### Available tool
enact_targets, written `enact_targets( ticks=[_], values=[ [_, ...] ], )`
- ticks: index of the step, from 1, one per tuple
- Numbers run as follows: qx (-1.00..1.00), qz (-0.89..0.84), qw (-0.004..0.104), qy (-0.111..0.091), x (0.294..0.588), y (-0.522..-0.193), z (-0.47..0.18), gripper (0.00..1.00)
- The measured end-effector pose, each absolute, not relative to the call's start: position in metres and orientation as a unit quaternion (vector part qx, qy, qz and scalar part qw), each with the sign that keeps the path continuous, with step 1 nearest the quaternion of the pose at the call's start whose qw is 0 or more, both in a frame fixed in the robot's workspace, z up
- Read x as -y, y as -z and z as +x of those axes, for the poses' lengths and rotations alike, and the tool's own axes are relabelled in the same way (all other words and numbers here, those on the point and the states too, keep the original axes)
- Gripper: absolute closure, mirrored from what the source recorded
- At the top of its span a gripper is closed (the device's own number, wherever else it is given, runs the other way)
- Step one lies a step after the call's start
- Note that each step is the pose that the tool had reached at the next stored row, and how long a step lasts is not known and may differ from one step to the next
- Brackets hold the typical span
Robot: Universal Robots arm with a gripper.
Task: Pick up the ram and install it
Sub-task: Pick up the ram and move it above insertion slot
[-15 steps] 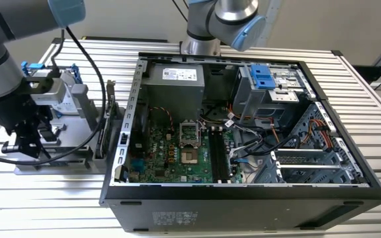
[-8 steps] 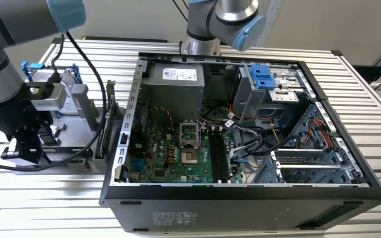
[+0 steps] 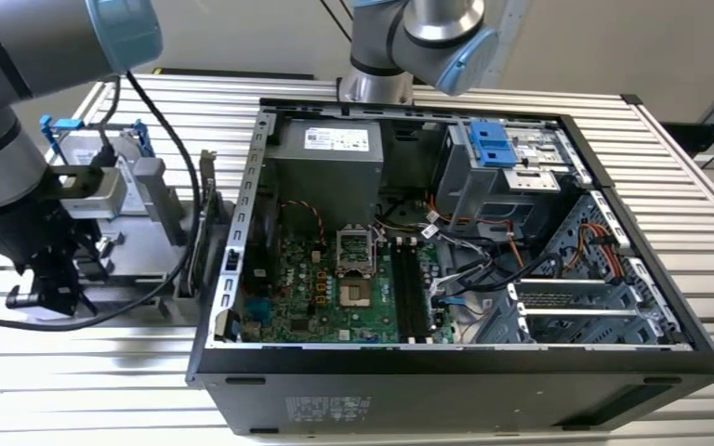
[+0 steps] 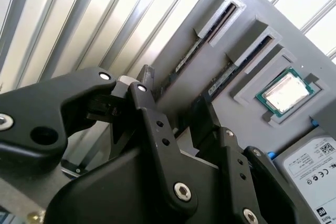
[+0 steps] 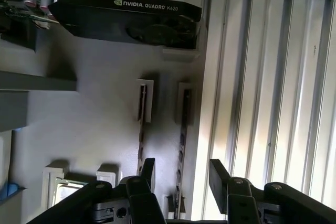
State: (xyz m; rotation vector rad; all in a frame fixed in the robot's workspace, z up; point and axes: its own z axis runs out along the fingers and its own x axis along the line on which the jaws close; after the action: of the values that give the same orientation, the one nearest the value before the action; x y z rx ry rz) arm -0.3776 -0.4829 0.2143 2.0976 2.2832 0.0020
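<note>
Two ram sticks stand on edge in slots of a grey holder tray [image 5: 100, 124]. In the first wrist view, one ram stick [image 5: 184, 129] lies between my open gripper's [image 5: 182, 177] fingers [image 5: 218, 178], and the other ram stick [image 5: 142, 129] runs just beside the near finger. The second wrist view shows the same two ram sticks [image 4: 198, 51] [image 4: 237, 72] beyond the gripper [image 4: 173, 98]. In the exterior view the gripper [image 3: 53, 290] hangs low over the tray [image 3: 146, 246] at the exterior view's left, apart from the open computer case [image 3: 456, 358]. Nothing is held.
A graphics card [image 5: 126, 19] stands upright at the tray's far end. A processor chip [image 4: 286, 90] and a hard drive [image 4: 310, 166] lie in other pockets. Inside the case, the black motherboard slots [image 3: 409, 293] sit amid cables. A second arm's base [image 3: 376, 88] stands behind the case.
</note>
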Motion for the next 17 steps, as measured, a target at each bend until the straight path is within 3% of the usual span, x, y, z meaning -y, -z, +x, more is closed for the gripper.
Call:
enact_targets(
  ticks=[17],
  values=[
    [-0.722, 0.692, 0.021, 0.001, 0.483, -0.199, -0.378, 0.0]
  ],
)
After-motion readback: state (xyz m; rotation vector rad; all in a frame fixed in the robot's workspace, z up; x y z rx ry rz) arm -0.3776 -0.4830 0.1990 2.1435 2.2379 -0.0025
